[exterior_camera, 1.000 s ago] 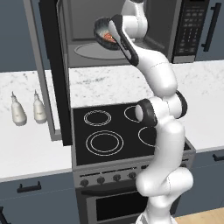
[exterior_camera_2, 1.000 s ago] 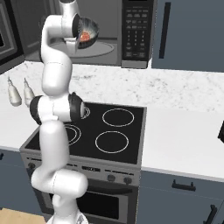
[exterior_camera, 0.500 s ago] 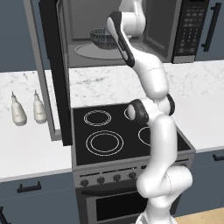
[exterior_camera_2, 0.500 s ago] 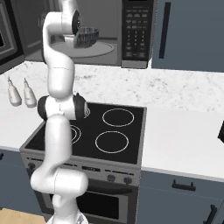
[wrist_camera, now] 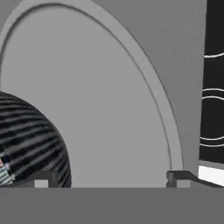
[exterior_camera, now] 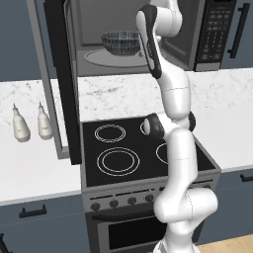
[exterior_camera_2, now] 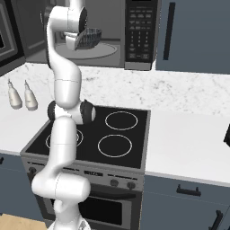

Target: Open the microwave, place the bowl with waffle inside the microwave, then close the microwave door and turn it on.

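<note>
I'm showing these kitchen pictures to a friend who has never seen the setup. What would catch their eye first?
First the tall white arm, rising in front of the stove and reaching up into the open microwave. Next the dark ribbed bowl sitting on the round glass plate inside, with the open hand beside it. The microwave door hangs wide open at the left, over the counter with two small bottles.

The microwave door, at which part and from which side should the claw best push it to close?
Likely the free outer edge of the microwave door, pushed from its left outer face toward the microwave. It stands swung fully open on the left, edge-on toward the camera, so that edge gives the most leverage.
</note>
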You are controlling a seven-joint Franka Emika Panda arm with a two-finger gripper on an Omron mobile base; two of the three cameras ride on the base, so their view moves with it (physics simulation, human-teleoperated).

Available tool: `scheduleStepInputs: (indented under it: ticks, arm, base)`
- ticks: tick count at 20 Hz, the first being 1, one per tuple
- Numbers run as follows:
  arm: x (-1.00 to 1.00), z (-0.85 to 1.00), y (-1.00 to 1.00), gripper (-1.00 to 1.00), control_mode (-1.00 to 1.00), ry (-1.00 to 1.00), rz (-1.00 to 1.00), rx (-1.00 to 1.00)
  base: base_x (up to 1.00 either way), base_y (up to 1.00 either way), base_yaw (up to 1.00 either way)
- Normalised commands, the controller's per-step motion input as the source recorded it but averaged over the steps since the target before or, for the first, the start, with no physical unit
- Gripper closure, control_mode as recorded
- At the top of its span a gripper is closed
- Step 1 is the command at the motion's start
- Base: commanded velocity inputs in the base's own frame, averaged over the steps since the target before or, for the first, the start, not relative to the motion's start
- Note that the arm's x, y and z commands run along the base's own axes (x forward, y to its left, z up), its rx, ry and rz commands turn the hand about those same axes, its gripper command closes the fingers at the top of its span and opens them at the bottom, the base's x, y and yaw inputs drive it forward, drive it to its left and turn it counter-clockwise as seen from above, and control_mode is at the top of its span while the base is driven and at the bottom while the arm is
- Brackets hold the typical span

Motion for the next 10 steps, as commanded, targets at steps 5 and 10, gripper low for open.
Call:
scheduleStepInputs:
  ticks: [5, 10]
  arm:
    - [-1.00, -0.79, -0.34, -1.00, -1.00, 0.44, 0.00, 0.00]
    - [-1.00, -0.11, -0.03, -1.00, -1.00, 0.12, 0.01, 0.05]
  base:
    - [0.00, 0.00, 0.00]
    - [0.00, 0.00, 0.00]
